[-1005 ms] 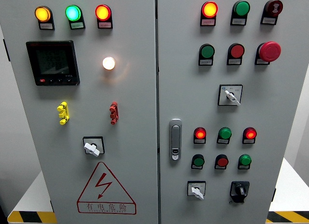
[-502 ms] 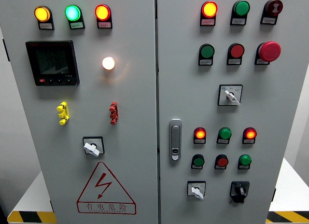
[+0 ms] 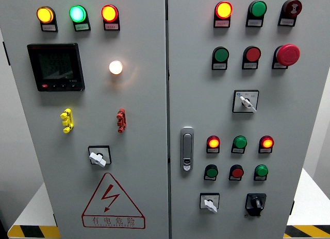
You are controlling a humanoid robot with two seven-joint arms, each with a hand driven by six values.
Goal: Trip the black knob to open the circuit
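2 cabinet doors were set side by side. On the right door (image 3: 309, 115), the knob (image 3: 255, 202) was placed at the 5 o'clock corner, with a rotary switch (image 3: 209, 202) just at its 9 o'clock and the door handle (image 3: 187, 149) towards 10 o'clock. On the left door (image 3: 144, 95), a meter (image 3: 55, 66) was mounted at 10 o'clock, a warning sign (image 3: 113, 202) at 6 o'clock.

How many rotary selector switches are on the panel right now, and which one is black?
4. Three white-handled: left door below the clips, right door mid-height, right door bottom row. The black knob sits right of that last one. No robot hand is in view.
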